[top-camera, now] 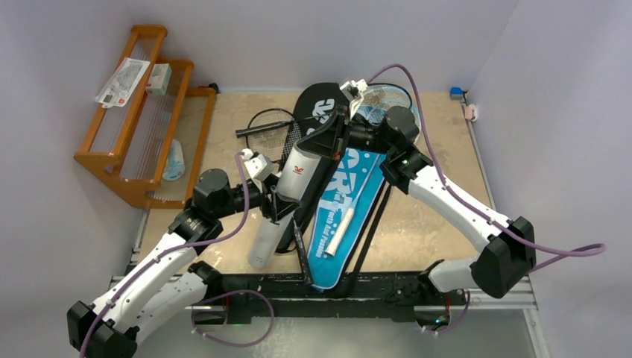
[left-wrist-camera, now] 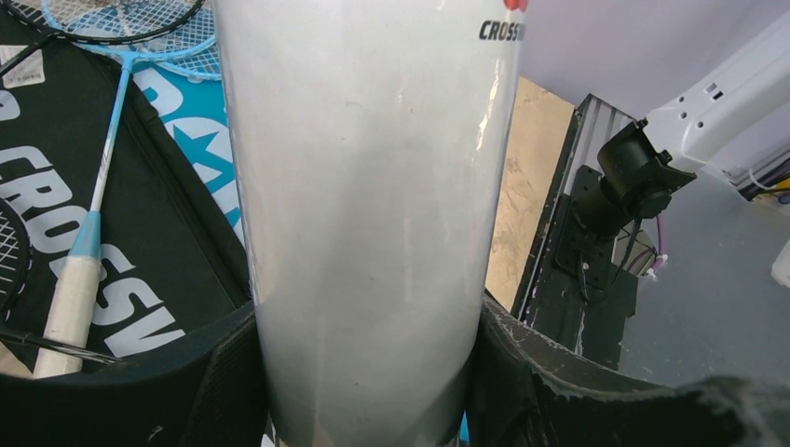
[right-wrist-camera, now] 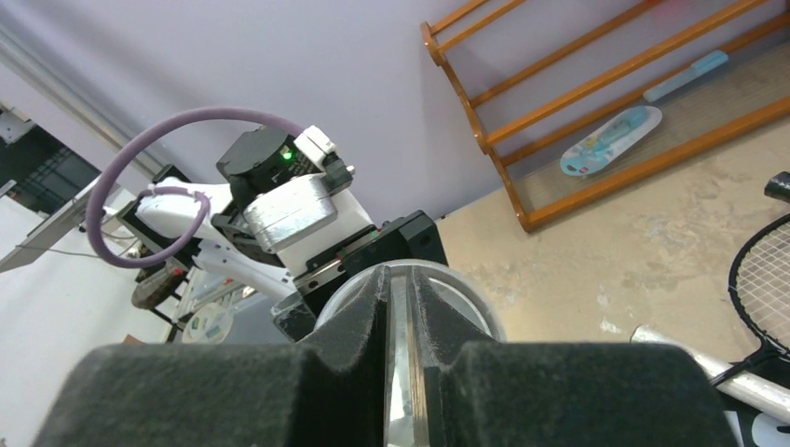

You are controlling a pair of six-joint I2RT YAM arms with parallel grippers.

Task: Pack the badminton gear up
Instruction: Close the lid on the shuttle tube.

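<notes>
Lilac walls close in a tan counter (top-camera: 432, 216) where the white tube (top-camera: 294, 175) hangs tilted above the black cover (top-camera: 317, 119) and the blue cover (top-camera: 350, 201). Its body is clamped in the left hand (left-wrist-camera: 363, 391), and the thin rim of its upper end is pinched by the right hand (right-wrist-camera: 402, 317). I judge the tube light, hollow and thin-walled, with a glossy skin that could slip or dent under a hard squeeze, so the broad grip round its middle looks the safer hold.
</notes>
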